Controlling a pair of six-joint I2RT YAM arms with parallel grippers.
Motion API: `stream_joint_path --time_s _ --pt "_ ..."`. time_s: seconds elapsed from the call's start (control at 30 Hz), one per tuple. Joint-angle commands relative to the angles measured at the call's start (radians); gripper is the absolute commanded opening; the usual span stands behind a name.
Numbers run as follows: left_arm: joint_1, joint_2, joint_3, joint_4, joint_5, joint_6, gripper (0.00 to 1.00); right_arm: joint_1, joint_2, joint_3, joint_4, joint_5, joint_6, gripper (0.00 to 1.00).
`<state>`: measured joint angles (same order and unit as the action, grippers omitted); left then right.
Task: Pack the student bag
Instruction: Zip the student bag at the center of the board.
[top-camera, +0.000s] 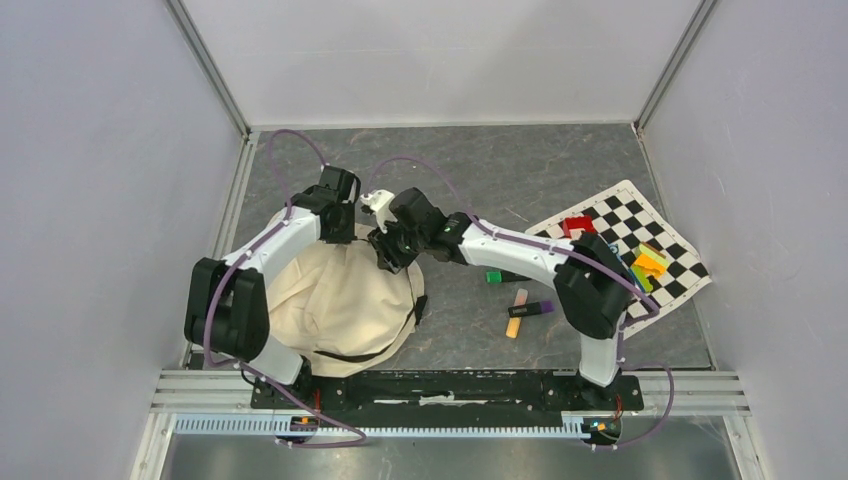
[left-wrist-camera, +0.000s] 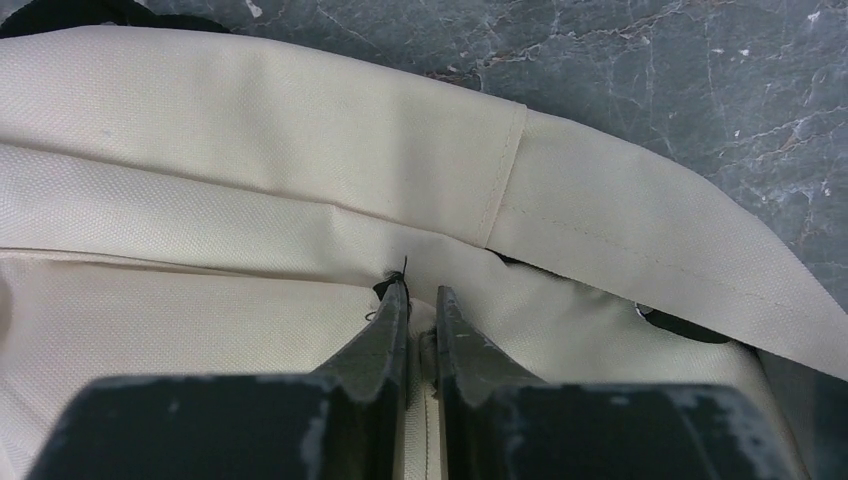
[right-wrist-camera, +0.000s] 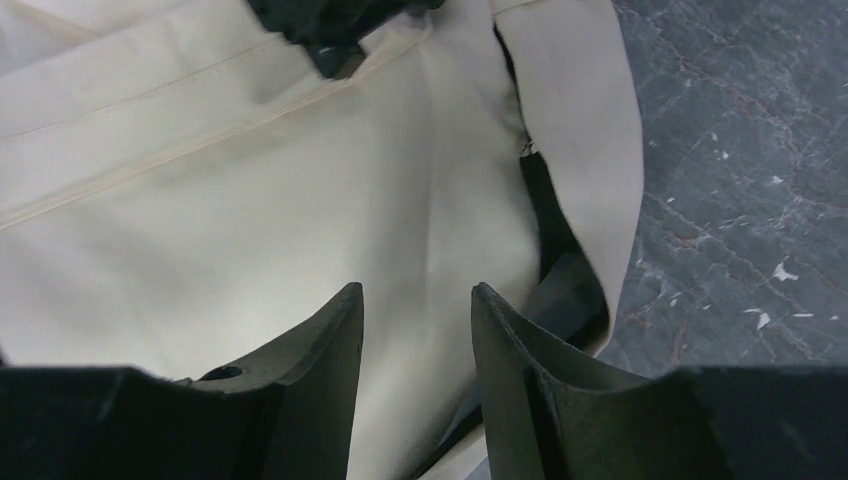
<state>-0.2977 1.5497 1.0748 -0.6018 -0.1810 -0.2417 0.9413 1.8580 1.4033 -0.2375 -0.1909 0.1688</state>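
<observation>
The student bag (top-camera: 335, 300), a cream fabric backpack with black trim, lies at the left near side of the table. My left gripper (top-camera: 338, 232) is at the bag's far edge, shut on a fold of the bag's fabric (left-wrist-camera: 422, 325) by a seam. My right gripper (top-camera: 392, 252) hovers over the bag's far right corner. It is open and empty, with cream fabric (right-wrist-camera: 300, 200) below it and black trim (right-wrist-camera: 560, 290) showing to its right.
A checkerboard mat (top-camera: 630, 240) at the right holds several coloured blocks (top-camera: 648, 262) and a red block (top-camera: 577, 225). A green marker (top-camera: 494, 277), an orange marker (top-camera: 516, 314) and a purple marker (top-camera: 532, 308) lie on the grey table (top-camera: 520, 170).
</observation>
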Motion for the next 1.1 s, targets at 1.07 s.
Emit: stream_joint_path --time_s 1.07 --pt "-0.004 -0.061 0.013 -0.005 0.064 -0.018 0.02 -0.005 0.282 0.256 -0.018 0.315 -0.187 0.23"
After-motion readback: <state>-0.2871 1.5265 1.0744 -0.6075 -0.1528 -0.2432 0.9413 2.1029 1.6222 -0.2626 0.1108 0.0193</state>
